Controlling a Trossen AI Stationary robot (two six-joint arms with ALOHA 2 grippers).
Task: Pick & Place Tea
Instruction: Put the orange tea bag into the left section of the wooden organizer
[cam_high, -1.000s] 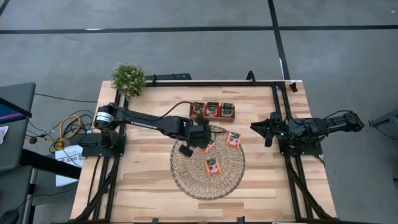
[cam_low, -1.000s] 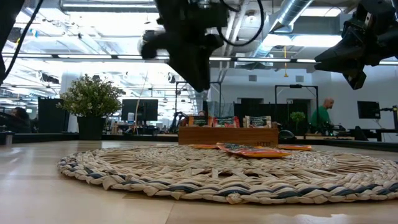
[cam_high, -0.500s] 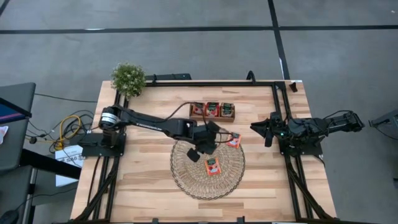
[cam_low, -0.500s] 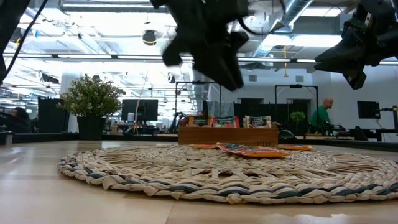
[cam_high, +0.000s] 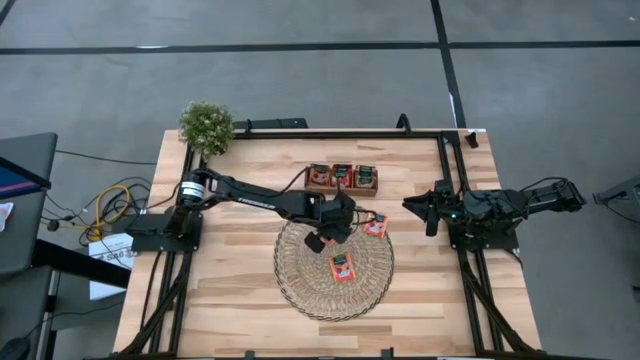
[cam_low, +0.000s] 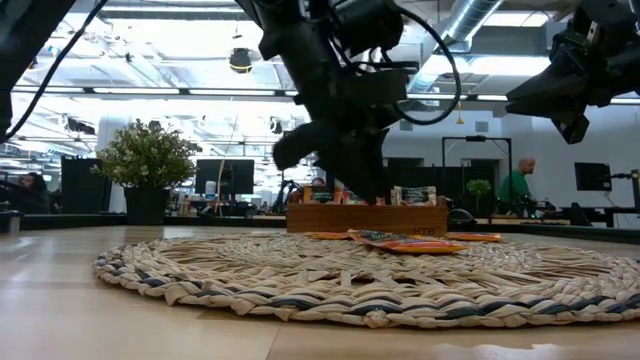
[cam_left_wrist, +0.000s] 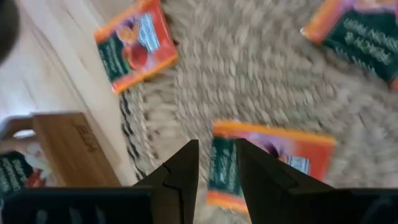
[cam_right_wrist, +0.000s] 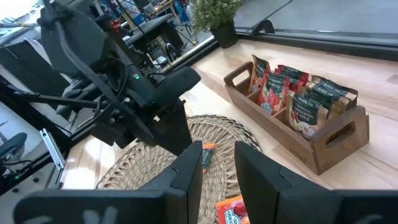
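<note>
Three red-orange tea sachets lie flat on the round woven mat: one near its far right rim, one in the middle, and one right under my left gripper. That gripper hangs over the mat's far part, pointing steeply down, open by a narrow gap with nothing between its fingers; whether it touches the sachet I cannot tell. More sachets stand upright in the wooden tray beyond the mat. My right gripper waits open, raised at the table's right side.
A small potted plant stands at the table's far left corner. A black frame runs along the table's far and right edges. Bare wood lies to the left of the mat and along the near edge.
My left gripper has gone down toward the mat and a little toward the table's right edge, rolling and tipping steeper as it went. It now hangs low over the sachet on the mat's far part. The sachets and my right arm have kept still.
</note>
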